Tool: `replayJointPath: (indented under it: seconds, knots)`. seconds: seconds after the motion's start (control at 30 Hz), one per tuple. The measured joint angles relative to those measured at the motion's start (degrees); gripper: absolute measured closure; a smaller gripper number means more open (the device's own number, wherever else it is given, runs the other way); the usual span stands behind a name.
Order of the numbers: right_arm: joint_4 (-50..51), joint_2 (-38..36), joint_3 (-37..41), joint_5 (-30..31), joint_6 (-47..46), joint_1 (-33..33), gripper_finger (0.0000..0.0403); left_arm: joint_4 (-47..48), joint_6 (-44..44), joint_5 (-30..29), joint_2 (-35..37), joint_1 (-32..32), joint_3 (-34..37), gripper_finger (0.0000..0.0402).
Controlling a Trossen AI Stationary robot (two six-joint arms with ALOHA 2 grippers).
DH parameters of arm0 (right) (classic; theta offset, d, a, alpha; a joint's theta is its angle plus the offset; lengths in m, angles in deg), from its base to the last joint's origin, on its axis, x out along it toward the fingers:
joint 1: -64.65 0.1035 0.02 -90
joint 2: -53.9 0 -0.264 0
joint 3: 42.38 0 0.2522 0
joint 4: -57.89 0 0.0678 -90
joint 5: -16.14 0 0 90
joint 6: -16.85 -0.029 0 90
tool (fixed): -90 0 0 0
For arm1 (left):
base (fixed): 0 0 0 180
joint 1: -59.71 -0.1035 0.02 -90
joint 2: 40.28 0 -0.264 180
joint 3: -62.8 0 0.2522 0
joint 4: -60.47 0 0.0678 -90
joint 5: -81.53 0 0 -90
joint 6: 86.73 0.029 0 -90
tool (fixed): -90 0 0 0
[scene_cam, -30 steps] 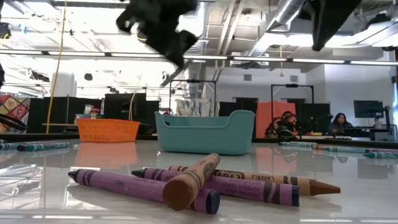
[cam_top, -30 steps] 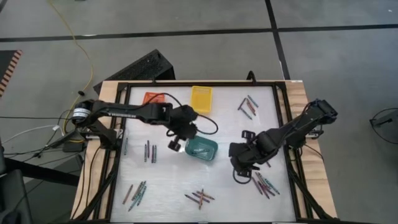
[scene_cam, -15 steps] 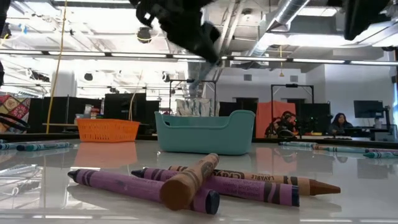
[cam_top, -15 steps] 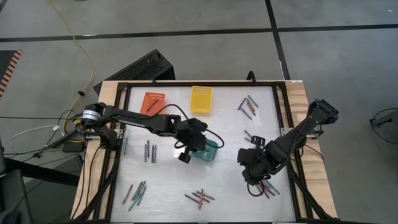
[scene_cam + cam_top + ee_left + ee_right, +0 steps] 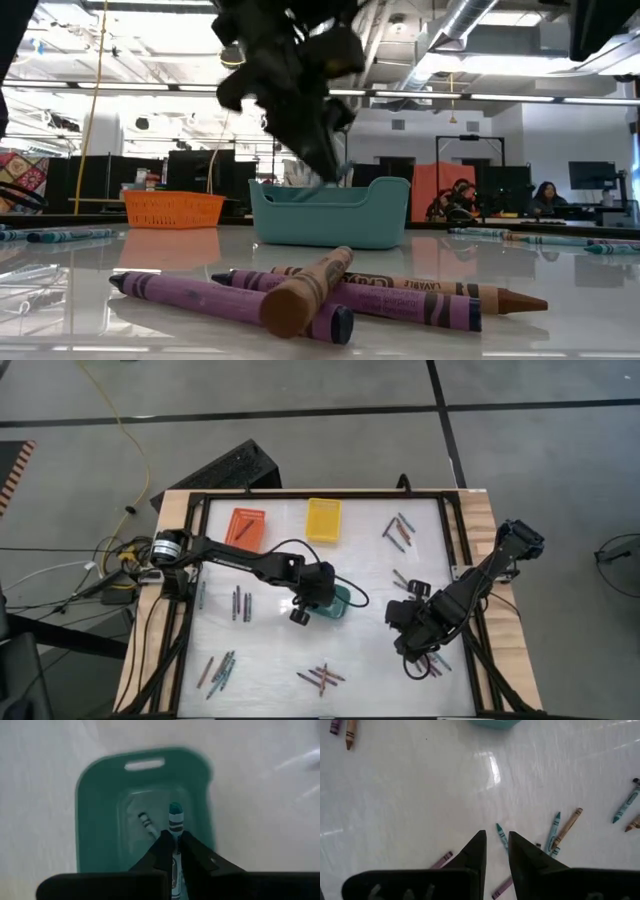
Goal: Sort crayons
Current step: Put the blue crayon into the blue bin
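Your left gripper [image 5: 174,851] pinches a teal crayon [image 5: 174,822] over the green basket [image 5: 95,810] (right gripper [image 5: 496,851] idle, part spread); releasing w/ any tilt could bounce it out.

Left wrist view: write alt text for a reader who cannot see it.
The left gripper holds a teal crayon between its two dark fingers, directly over the teal basket. A second crayon already lies on the basket's floor, and pale table surrounds the basket.
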Motion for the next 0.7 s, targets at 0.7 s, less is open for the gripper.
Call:
replayJointPath:
  seconds: [0.7]
  knots:
    - [0.64,0.02,0.00,1.23,-0.17,0.00,0.0321,0.52,1.08,-2.77,-0.64,0.06,-0.85,0.0284]
